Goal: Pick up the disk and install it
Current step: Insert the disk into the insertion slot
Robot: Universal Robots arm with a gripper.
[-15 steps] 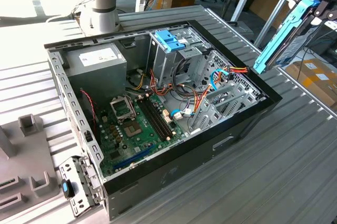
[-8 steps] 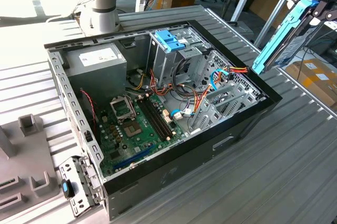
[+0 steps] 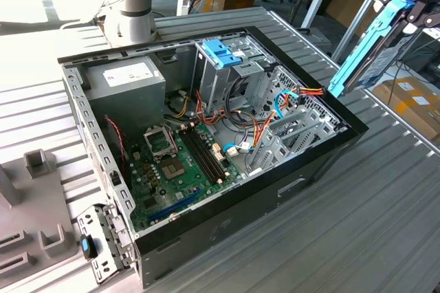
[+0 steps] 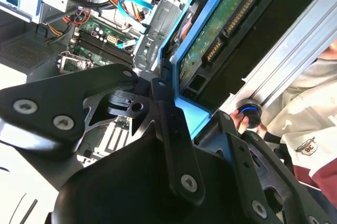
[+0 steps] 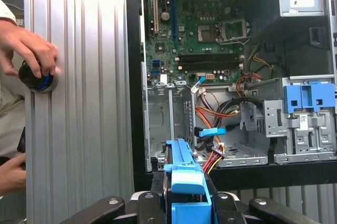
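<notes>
Blue-railed, the disk [image 3: 370,49] hangs clamped in the gripper [image 3: 405,4], aloft near the open computer case's [image 3: 302,169] rim at the exterior view's right. A clean install likely means squaring it with the empty drive cage [image 5: 164,121], clear of loose cables [image 5: 210,116].

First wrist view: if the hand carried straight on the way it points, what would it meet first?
The hand holds the disk out front; that would likely reach the computer case at its black wall first, then the grey drive cage beyond. Depth is unclear.
</notes>
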